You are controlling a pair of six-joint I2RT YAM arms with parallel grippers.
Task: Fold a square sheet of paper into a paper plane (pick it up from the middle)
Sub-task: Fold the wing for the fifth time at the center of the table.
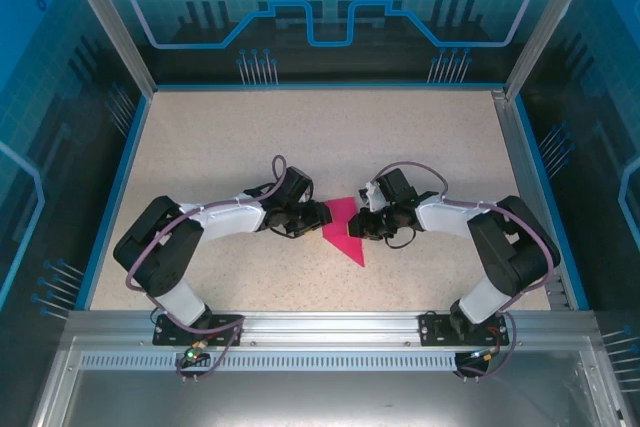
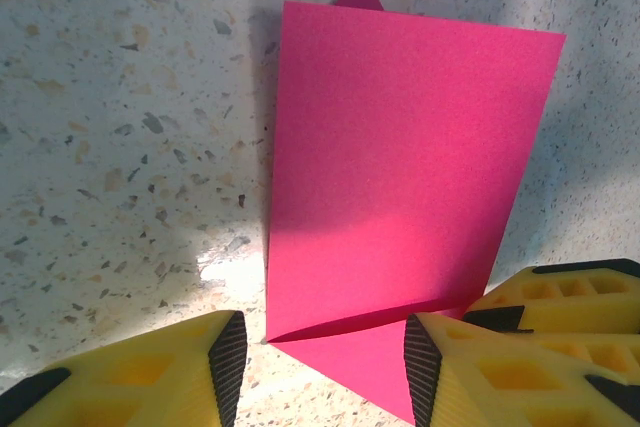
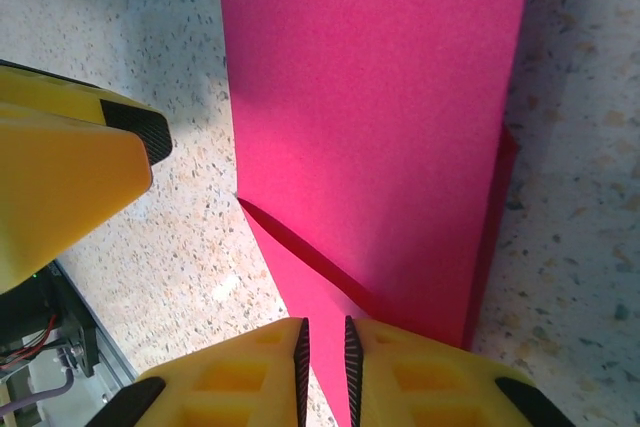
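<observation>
Top view from above and behind: a speckled beige bench (image 1: pixel 300 127) inside blue walls, with my two arms bent inward from the near edge so the wrists almost meet near the middle. On the left, my left gripper (image 1: pixel 312 217) lies low on the bench, pointing right, at the left edge of the paper plane (image 1: pixel 343 229). In the left wrist view, my left gripper (image 2: pixel 325 347) has its yellow fingers and black ribbed pads about half open. They straddle the near end of the paper plane (image 2: pixel 400 167) without pinching it. The plane is magenta-pink, partly folded, and lies near the middle of the bench. A broad upper flap lies over a lower layer, and its narrow point aims at the near edge. On the right, my right gripper (image 1: pixel 362 227) meets the plane's right edge. In the right wrist view, my right gripper (image 3: pixel 325 342) is almost shut, its pads a sliver apart and not yet pinching the edge of the paper plane (image 3: pixel 380 97) where the layers meet.
</observation>
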